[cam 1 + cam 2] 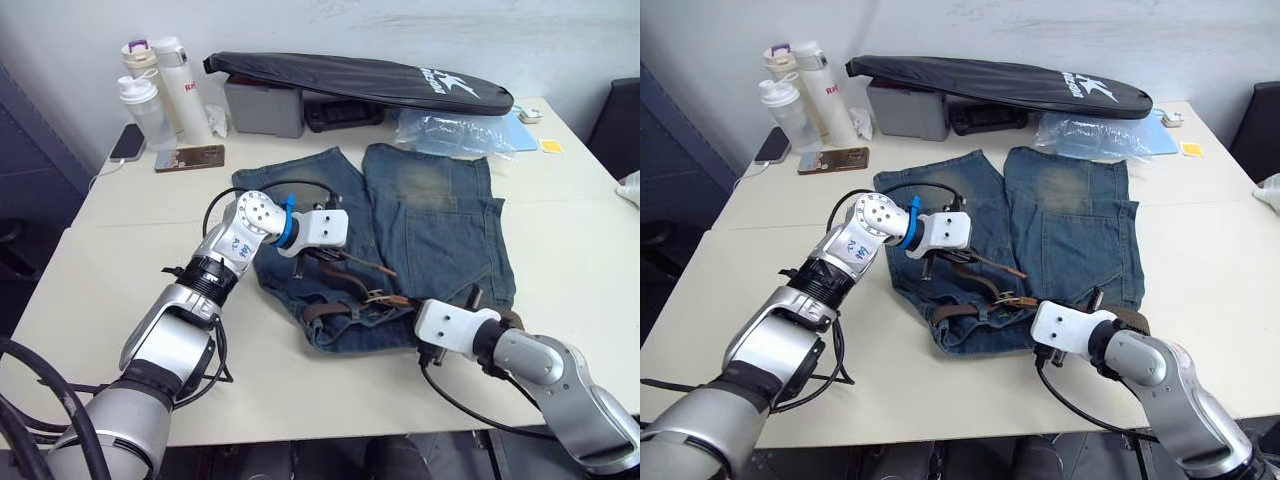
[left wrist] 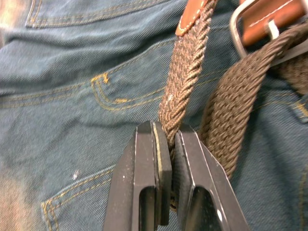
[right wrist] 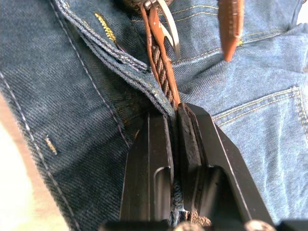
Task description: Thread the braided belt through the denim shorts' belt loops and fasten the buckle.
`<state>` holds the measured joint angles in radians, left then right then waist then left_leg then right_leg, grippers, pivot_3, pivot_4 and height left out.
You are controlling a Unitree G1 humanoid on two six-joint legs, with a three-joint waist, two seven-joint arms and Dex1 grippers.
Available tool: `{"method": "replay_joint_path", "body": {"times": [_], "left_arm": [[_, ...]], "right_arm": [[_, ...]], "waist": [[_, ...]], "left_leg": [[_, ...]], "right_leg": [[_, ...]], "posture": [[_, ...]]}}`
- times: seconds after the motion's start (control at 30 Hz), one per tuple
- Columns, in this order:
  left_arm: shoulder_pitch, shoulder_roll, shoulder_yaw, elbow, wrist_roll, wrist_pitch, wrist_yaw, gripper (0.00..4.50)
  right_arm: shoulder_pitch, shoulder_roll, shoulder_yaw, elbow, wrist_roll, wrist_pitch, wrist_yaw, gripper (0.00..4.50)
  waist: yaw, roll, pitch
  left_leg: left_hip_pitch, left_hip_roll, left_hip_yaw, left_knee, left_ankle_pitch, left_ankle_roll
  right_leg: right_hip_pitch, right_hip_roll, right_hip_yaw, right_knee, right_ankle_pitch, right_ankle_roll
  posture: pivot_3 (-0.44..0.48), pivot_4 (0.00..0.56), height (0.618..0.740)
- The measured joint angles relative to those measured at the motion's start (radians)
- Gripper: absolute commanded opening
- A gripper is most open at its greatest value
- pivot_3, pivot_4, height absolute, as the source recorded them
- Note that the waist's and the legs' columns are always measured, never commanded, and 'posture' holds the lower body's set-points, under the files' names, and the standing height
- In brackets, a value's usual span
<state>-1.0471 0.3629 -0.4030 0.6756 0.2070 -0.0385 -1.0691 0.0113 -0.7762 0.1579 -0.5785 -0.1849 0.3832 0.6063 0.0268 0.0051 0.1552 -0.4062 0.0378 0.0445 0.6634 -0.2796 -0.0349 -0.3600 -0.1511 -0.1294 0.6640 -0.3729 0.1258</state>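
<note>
The denim shorts (image 1: 440, 220) lie flat on the table, waist toward me. The braided belt (image 1: 335, 308) runs along the waistband. Its silver buckle (image 1: 378, 298) sits near the waist's middle, and the reddish-brown tip (image 2: 192, 14) lies close beside the buckle (image 2: 240, 24). My left gripper (image 2: 167, 132) is shut on the braided strap a little below that tip, above the shorts' left leg (image 1: 320, 255). My right gripper (image 3: 174, 113) is shut on the belt at the waistband's edge, just right of the buckle (image 3: 163, 24). I cannot make out the belt loops.
A long black zipped bag (image 1: 360, 80) lies across the back over a grey box (image 1: 262, 108). Bottles (image 1: 165, 90), a phone (image 1: 128, 142) and a brown flat item (image 1: 190, 157) stand at the back left. A clear plastic bag (image 1: 455, 130) lies behind the shorts.
</note>
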Motion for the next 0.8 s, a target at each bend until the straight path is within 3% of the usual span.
{"method": "replay_joint_path", "body": {"times": [0.37, 0.8], "left_arm": [[-0.001, 0.059, -0.014, -0.064, 0.033, 0.015, -0.076, 0.0], [-0.001, 0.047, -0.022, -0.077, 0.038, 0.008, -0.089, 0.0]], "right_arm": [[-0.029, 0.047, -0.038, 0.0, 0.046, 0.085, 0.001, 0.02], [-0.045, 0.034, -0.035, 0.0, 0.014, 0.085, 0.019, 0.02]], "waist": [[0.001, 0.0, 0.0], [0.0, 0.0, 0.0]], "left_leg": [[-0.001, 0.0, 0.0, 0.002, 0.0, 0.0], [0.0, 0.0, 0.0, 0.002, 0.0, 0.0]], "right_leg": [[0.0, 0.0, 0.0, 0.004, 0.0, 0.0], [-0.001, 0.0, 0.001, 0.005, 0.0, 0.0]], "posture": [[0.0, 0.15, 0.645], [0.0, 0.15, 0.645]]}}
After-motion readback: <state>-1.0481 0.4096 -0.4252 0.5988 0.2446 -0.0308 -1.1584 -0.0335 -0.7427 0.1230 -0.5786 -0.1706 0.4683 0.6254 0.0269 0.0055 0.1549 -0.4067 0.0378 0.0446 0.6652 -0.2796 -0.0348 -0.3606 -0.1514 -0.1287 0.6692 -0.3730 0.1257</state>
